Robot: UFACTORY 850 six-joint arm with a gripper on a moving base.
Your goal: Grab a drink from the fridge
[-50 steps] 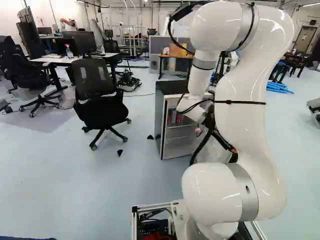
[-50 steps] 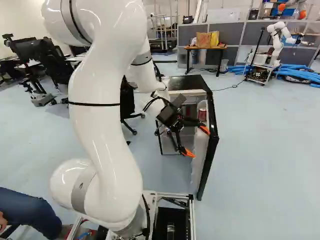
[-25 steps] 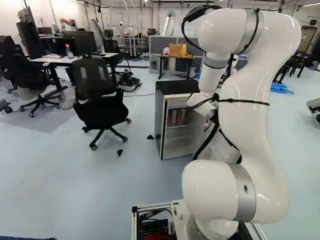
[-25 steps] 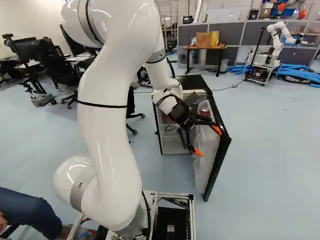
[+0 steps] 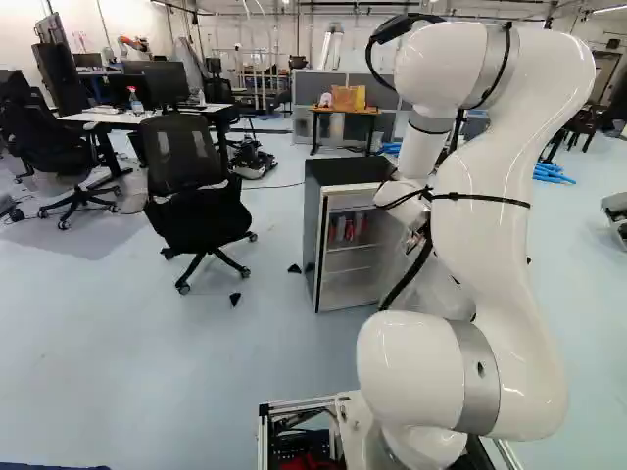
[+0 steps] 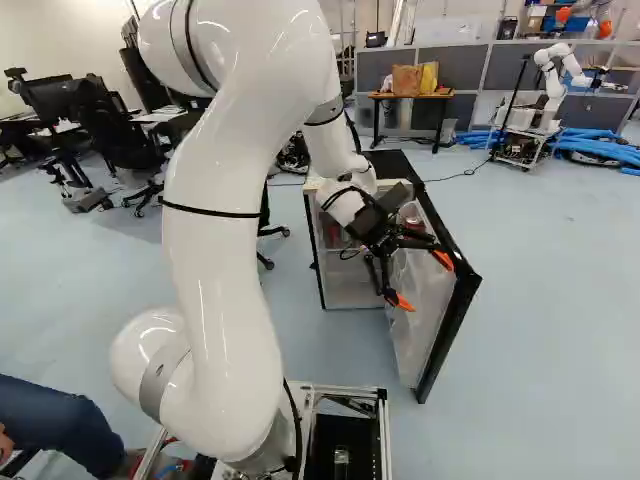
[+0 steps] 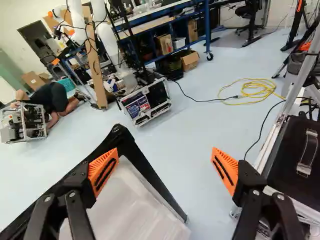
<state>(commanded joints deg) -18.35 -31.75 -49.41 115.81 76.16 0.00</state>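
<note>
In the right base view my gripper (image 6: 424, 281) stands open at the inner side of the fridge door (image 6: 450, 340), which is swung out. The wrist view shows the gripper (image 7: 165, 165) with nothing between its orange pads; the pale door lining (image 7: 132, 207) lies under and beside one finger. Contact with the door cannot be told. The fridge (image 5: 315, 230) has a black top and a lit interior. Red cans (image 5: 349, 230) stand on its upper shelf in the left base view. Another red can (image 6: 412, 223) shows at the door's upper compartment, partly hidden by my gripper.
An office chair (image 5: 186, 196) stands left of the fridge. Behind is a small table (image 6: 410, 96) with bags; another robot (image 6: 555, 75) stands at the back right. A person's leg (image 6: 60, 420) is beside the base. A black case (image 7: 297, 160) lies beyond one finger in the wrist view.
The fridge door has swung wider, towards the right of the right base view. My arm and open gripper have moved the same way, uncovering more of the shelves. The base has not moved.
</note>
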